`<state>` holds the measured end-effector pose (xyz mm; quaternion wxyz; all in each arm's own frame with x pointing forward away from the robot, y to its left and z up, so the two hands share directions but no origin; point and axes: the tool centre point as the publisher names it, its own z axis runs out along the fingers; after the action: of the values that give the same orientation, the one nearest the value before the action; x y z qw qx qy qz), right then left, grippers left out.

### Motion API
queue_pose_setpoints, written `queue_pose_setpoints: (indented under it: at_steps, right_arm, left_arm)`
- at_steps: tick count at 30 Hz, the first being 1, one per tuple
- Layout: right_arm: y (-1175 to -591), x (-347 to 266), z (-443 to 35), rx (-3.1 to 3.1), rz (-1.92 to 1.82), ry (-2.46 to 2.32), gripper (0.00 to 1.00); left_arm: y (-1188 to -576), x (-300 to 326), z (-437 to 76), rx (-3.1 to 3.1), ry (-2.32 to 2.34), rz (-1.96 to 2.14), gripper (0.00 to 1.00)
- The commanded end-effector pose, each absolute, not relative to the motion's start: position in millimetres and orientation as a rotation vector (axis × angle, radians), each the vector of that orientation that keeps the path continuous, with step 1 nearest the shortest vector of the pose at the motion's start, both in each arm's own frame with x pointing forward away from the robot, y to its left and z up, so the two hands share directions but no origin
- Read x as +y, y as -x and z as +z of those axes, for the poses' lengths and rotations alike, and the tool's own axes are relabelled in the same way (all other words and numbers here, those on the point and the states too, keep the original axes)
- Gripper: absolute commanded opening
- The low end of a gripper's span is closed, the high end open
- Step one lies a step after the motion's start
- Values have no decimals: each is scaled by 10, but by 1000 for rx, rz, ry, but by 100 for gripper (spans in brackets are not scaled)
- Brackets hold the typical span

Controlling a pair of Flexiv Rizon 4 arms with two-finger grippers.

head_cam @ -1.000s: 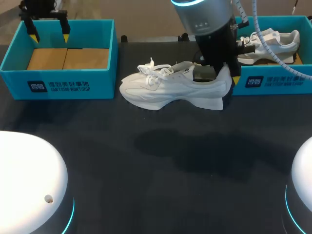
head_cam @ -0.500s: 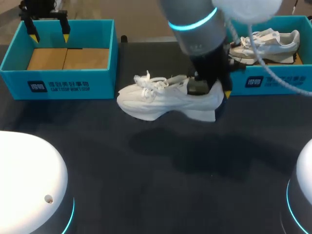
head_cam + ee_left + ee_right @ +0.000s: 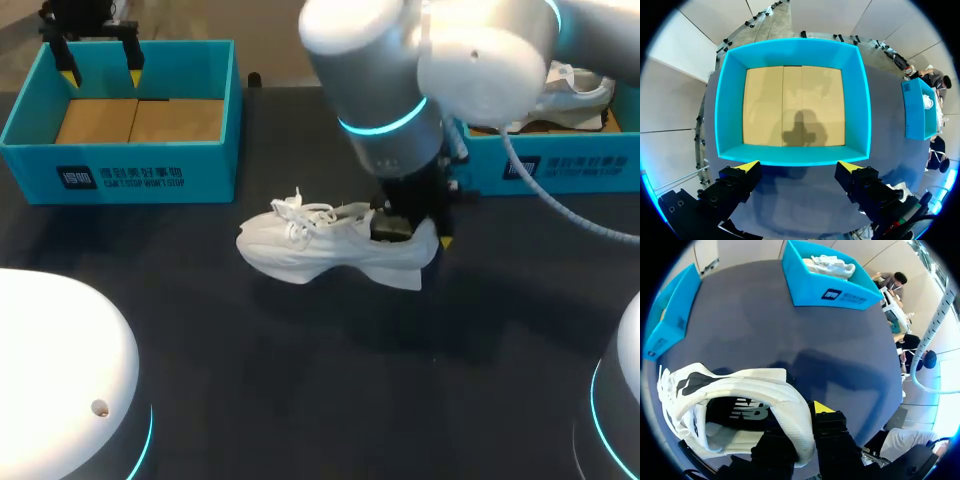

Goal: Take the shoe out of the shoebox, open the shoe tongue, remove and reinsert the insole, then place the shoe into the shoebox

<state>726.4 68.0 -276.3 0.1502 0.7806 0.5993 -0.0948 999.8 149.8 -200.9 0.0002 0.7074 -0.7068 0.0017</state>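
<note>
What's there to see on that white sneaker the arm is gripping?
The white lace-up sneaker has a thick white sole, loose laces and a dark lining. It is upright, toe toward the robot's left, mid-table. The right gripper pinches its heel wall, one finger inside. Its sole is not touching the dark table.

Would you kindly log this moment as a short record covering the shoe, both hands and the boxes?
shoe: white, upright, between the boxes
right hand: shut on the shoe's heel, one finger inside
left hand: open, above left box
left box: no shoe, bare cardboard floor
right box: holds second shoe
shoe touching table: no
</note>
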Motion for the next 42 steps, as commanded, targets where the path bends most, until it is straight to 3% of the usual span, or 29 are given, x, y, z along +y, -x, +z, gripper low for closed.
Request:
queue_pose_setpoints:
  at_steps: [1,42]
  right_arm:
    - [-7266,624,-3031,1739,-267,-2237,0]
    - [-7152,616,-3766,1900,-246,-2096,0]
  left_arm:
    - [-9998,1498,-2006,-2221,-2222,3,100]
    - [-9998,1498,-2006,-2221,-2222,3,100]
